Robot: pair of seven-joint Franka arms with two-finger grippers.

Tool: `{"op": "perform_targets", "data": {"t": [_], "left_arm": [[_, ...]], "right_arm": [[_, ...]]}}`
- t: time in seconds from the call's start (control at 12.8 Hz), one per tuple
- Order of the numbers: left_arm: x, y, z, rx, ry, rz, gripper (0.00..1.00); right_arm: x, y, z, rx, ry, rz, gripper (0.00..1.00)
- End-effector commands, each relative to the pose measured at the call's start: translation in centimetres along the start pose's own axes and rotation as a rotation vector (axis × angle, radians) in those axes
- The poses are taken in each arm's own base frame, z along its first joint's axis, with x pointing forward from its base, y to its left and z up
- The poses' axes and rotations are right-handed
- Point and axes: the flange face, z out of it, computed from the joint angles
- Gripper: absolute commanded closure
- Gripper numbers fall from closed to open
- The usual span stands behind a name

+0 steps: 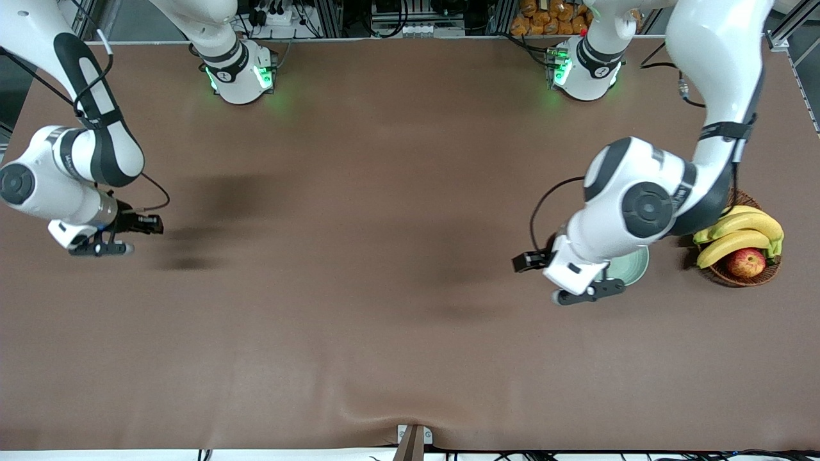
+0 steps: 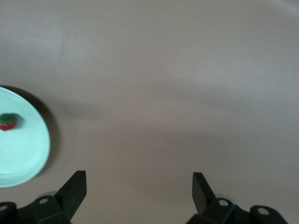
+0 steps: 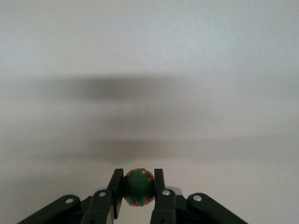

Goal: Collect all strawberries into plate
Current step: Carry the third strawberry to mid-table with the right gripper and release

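My right gripper [image 1: 101,248] hangs over the brown table at the right arm's end. It is shut on a strawberry [image 3: 138,187], whose green cap faces the wrist camera between the two black fingers [image 3: 115,186]. The pale mint-green plate [image 1: 631,266] lies beside the fruit basket, mostly hidden under the left arm in the front view. In the left wrist view the plate [image 2: 23,154] holds one strawberry [image 2: 9,121]. My left gripper [image 1: 586,291] hovers by the plate's edge, open, with only bare table between its fingers [image 2: 74,186].
A brown wicker basket [image 1: 765,272] with bananas [image 1: 737,230] and a red-yellow apple [image 1: 746,262] stands at the left arm's end, beside the plate. The brown table cloth [image 1: 384,256] stretches between the two arms.
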Motion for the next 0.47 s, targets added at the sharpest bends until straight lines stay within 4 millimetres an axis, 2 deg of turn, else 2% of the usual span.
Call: {"op": "perform_targets", "data": {"t": [0.0,0.23,0.39], "left_arm": [[0.8,0.9,-0.1,-0.018,0.005,-0.053,0.0],[0.9,0.8,-0.3,-0.019,0.01,-0.054,0.0],[1.1,0.8,-0.5,-0.023,0.018,-0.057,0.0]], "right_arm": [[5.1,-5.4,-3.0,0.054,-0.009,0.094,1.0],[7.8,-10.2,-4.7,0.173,0.005,0.172,1.0],[9.6,-14.8,-5.9,0.182,0.01,0.272,1.0]]}}
